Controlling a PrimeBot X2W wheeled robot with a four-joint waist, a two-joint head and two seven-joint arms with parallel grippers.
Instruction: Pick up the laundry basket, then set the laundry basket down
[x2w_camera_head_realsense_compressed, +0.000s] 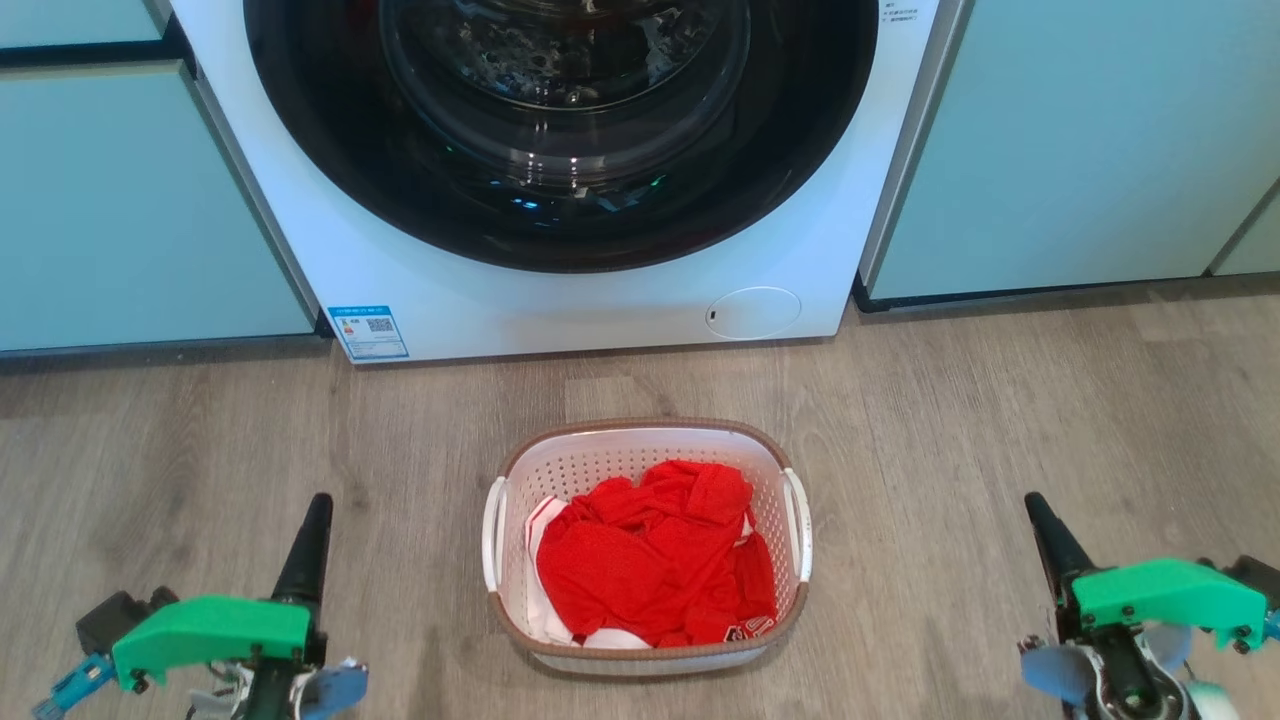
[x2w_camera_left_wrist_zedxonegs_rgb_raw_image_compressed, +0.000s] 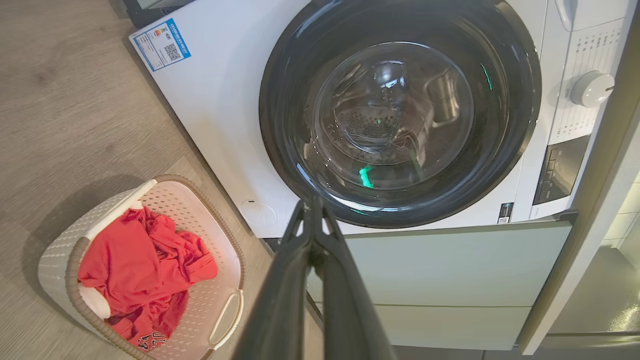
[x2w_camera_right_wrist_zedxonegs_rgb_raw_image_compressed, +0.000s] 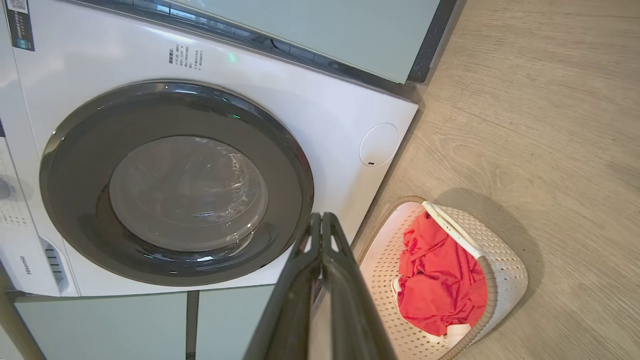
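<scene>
The laundry basket (x2w_camera_head_realsense_compressed: 648, 445) stands on the wood floor in front of the washer, white and perforated with a brown rim and a white handle on each side. Red clothing (x2w_camera_head_realsense_compressed: 655, 565) fills its bottom. My left gripper (x2w_camera_head_realsense_compressed: 318, 505) is at the lower left, well apart from the basket, fingers together and empty. My right gripper (x2w_camera_head_realsense_compressed: 1032, 503) is at the lower right, also apart from it and shut on nothing. The left wrist view has the basket (x2w_camera_left_wrist_zedxonegs_rgb_raw_image_compressed: 227, 250) at the lower left beside the shut left gripper (x2w_camera_left_wrist_zedxonegs_rgb_raw_image_compressed: 314, 204). In the right wrist view the basket (x2w_camera_right_wrist_zedxonegs_rgb_raw_image_compressed: 505, 260) lies right of the shut right gripper (x2w_camera_right_wrist_zedxonegs_rgb_raw_image_compressed: 321, 219).
A white front-loading washer (x2w_camera_head_realsense_compressed: 560, 290) with a round dark glass door stands just behind the basket. Pale green cabinet fronts (x2w_camera_head_realsense_compressed: 1080, 150) flank it on both sides. Bare wood floor (x2w_camera_head_realsense_compressed: 1000, 420) stretches left and right of the basket.
</scene>
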